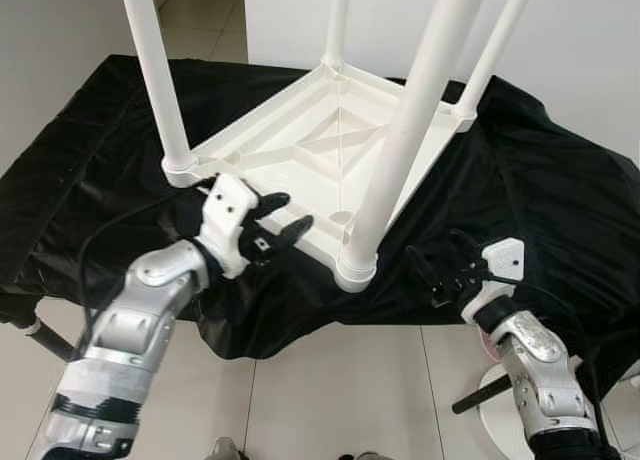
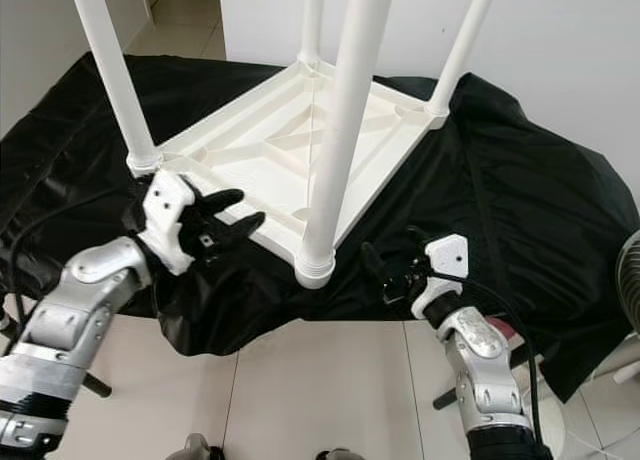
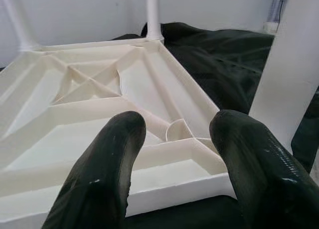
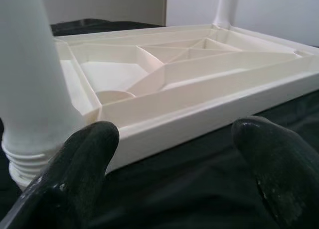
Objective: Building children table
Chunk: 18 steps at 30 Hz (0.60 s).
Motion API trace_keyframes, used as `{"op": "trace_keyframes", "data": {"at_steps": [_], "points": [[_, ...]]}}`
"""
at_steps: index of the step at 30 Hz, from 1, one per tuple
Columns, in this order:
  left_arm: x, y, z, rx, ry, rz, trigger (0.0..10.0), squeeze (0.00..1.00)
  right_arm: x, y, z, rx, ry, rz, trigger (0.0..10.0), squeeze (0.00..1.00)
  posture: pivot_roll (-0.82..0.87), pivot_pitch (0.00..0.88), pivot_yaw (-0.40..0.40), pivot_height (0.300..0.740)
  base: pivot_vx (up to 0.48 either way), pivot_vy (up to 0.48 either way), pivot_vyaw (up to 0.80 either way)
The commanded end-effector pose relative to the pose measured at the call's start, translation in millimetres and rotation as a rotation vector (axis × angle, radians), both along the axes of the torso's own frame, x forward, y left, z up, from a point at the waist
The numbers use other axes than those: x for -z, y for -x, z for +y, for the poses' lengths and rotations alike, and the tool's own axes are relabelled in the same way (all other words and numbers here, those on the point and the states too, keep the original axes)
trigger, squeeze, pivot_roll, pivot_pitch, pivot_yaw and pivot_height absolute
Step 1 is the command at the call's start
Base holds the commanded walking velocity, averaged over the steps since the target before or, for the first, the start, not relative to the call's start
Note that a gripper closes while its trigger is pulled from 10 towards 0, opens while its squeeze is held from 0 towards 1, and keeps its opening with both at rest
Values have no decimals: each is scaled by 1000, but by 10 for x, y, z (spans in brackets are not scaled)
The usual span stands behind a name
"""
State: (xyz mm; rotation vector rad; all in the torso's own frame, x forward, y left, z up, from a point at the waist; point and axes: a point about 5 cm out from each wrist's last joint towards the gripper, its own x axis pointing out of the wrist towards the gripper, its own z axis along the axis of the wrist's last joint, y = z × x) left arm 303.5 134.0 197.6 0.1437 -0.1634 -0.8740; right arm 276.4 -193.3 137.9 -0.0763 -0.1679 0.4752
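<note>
A white plastic children's table (image 1: 300, 145) lies upside down on a black cloth (image 1: 520, 180), its ribbed underside up. Legs stand in its corners: the near one (image 1: 400, 150), the left one (image 1: 160, 90), the far one (image 1: 335, 25) and the right one (image 1: 495, 50). My left gripper (image 1: 292, 212) is open at the table's front left edge, between the left and near legs. In the left wrist view its fingers (image 3: 107, 169) reach over the rim. My right gripper (image 1: 435, 255) is open and low over the cloth, just right of the near leg's threaded base (image 4: 22, 159).
The cloth covers a low surface and hangs over its front edge above the tiled floor (image 1: 340, 390). A white wall (image 1: 580, 40) stands behind. A fan grille (image 2: 630, 280) is at the far right, and a black rod (image 1: 45, 340) pokes out at lower left.
</note>
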Motion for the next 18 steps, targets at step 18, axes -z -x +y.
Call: {"op": "trace_keyframes", "data": {"at_steps": [18], "points": [[386,451,472,-88,-117,168,10000,0,-89,93,295,-370,22,95,10000,0,6,33,-35,740,0,0,0]]}}
